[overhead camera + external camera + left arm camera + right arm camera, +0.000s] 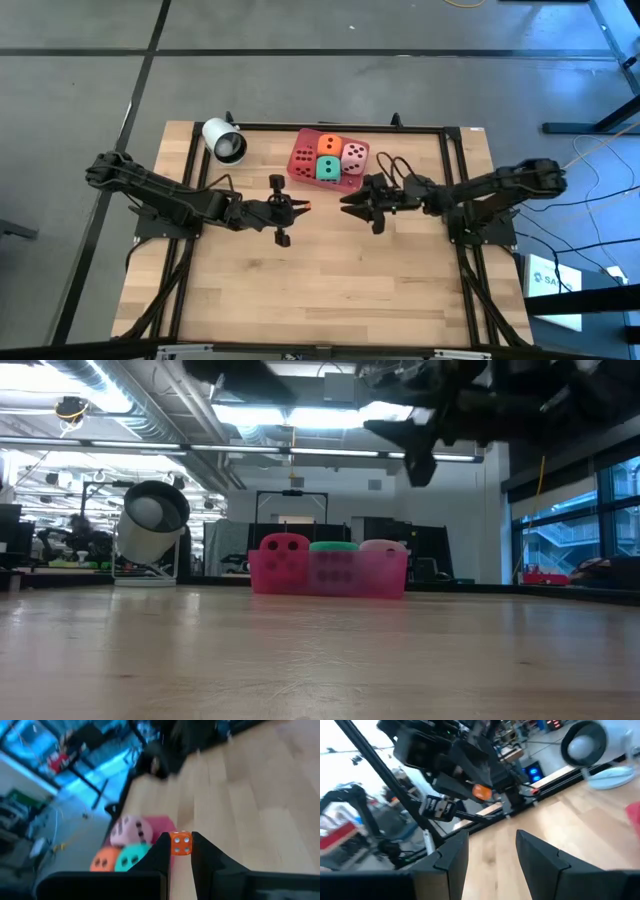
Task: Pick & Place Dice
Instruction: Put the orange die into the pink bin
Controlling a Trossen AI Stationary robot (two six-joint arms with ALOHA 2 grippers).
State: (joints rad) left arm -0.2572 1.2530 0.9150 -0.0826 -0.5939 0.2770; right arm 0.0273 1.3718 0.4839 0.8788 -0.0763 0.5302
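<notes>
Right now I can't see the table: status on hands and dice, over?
Left hand shut on small orange die, above mid-table. Right hand open, empty, facing it. Four dice in pink tray. Nothing between.

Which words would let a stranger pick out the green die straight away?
On the wooden table, find the pink tray holding four dice. The green die sits between the red die and the pink die, and it is the only green cube there.
</notes>
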